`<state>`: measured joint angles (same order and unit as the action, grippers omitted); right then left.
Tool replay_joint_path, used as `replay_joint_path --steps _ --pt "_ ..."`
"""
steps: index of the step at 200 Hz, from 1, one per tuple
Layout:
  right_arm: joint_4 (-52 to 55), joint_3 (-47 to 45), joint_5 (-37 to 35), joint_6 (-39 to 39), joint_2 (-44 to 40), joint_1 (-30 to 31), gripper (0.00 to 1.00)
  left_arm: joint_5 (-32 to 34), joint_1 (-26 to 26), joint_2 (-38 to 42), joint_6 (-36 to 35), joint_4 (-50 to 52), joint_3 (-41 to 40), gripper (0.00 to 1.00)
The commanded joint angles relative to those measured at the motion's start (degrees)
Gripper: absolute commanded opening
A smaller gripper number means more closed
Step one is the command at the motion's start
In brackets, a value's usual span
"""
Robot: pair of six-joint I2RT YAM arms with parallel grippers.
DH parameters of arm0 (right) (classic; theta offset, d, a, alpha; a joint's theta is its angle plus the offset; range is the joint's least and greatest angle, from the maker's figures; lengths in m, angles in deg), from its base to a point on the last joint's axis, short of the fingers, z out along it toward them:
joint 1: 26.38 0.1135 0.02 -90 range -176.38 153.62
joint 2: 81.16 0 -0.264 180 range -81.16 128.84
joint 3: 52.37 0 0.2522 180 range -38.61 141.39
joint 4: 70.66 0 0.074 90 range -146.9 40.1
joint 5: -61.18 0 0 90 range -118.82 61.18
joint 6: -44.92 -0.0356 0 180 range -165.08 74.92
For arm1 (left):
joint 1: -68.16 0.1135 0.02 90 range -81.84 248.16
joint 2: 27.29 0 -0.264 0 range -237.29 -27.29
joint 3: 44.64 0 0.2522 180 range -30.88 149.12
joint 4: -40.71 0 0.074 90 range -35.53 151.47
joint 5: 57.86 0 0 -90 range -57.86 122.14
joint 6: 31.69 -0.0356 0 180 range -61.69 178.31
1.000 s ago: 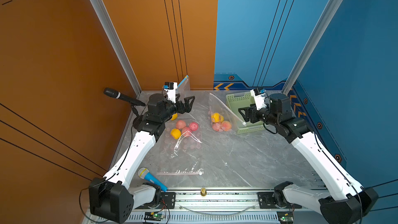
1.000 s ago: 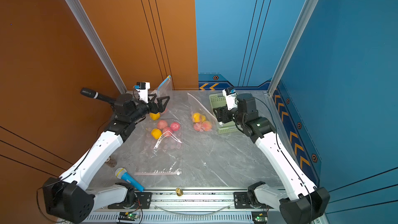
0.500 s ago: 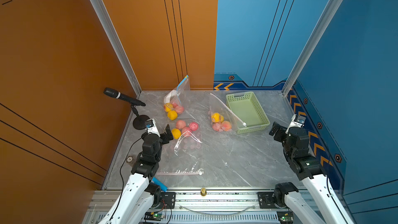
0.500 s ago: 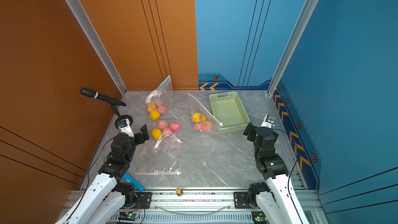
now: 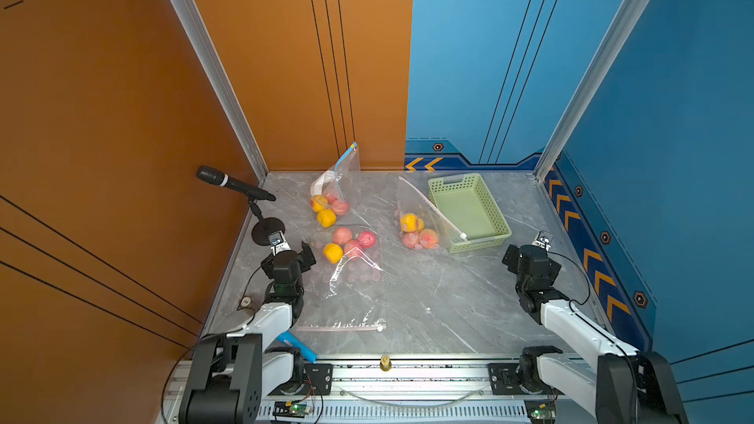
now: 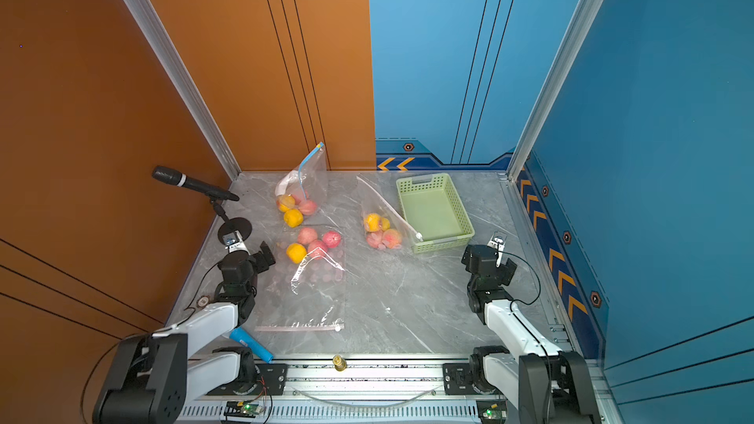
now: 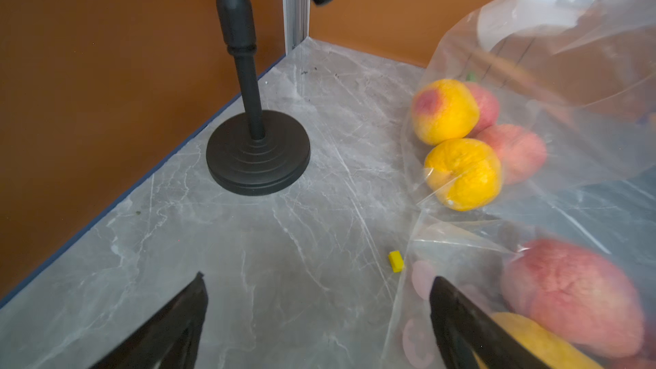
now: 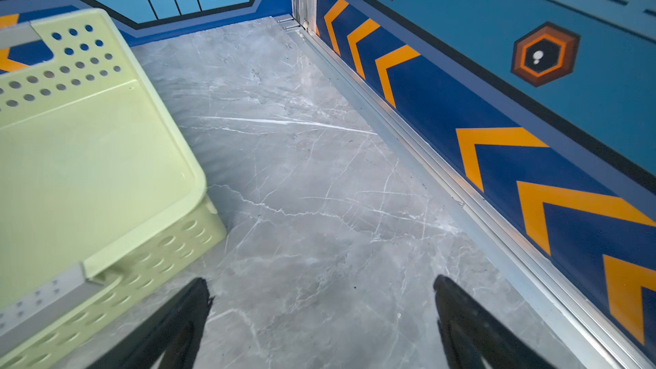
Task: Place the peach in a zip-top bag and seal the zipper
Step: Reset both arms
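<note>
Clear plastic: we count three bags (image 5: 351, 287) holding peaches (image 5: 342, 235), one green basket (image 5: 479, 243), two microphones (image 5: 216, 177); left gripper (image 7: 318, 276), right gripper (image 8: 321, 278) spread wide, empty.

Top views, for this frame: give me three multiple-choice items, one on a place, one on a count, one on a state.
1. The green basket stands:
A. toward the table's far right corner
B. at the middle of the near edge
C. in the near left corner

2. Zip-top bags holding fruit:
A. one
B. two
C. three

3. The left gripper is:
A. shut on a peach
B. open, holding nothing
C. shut on a bag

Key:
1 A, it sits far back on the right, beside a bag.
2 C, one by the back wall, one mid-table, one beside the basket.
3 B, its jaws stand wide apart and grip nothing.
</note>
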<state>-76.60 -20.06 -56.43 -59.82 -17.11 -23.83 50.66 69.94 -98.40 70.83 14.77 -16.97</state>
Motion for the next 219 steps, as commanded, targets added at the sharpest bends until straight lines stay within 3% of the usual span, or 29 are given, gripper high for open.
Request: replay_joint_path --steps 1,33,43,75,87,120,134,219 --pt "-14.5 -1.0 2.2 2.6 4.6 -1.8 1.0 -7.7 2.0 -4.0 -4.0 -10.5 0.8 0.98" --pt "-20.9 -0.4 7.2 4.2 9.4 -3.5 1.0 -14.8 4.9 -11.1 -3.8 -18.3 1.2 0.97" --pt "-22.2 -0.1 9.6 4.7 10.6 -4.1 1.0 -20.4 5.7 -12.5 -4.8 -22.1 0.2 0.98" --pt "-31.9 -0.7 18.4 5.5 17.6 -5.0 1.0 -31.2 5.1 -17.6 -9.3 -28.5 0.3 0.98" --pt "-30.0 0.4 19.9 7.3 18.1 -4.0 1.0 -35.1 4.0 -20.0 -11.9 -27.9 1.7 0.98" --pt "-34.3 1.7 24.1 9.6 24.4 -3.3 1.0 -36.2 4.2 -19.3 -12.3 -23.2 3.8 0.98" --pt "-28.4 3.5 22.2 10.5 23.2 -2.3 1.0 -36.6 4.4 -19.4 -12.0 -22.3 4.2 0.98" --pt "-29.3 3.5 19.8 11.5 23.7 -0.9 1.0 -35.0 1.8 -18.6 -15.0 -15.9 6.7 0.98"
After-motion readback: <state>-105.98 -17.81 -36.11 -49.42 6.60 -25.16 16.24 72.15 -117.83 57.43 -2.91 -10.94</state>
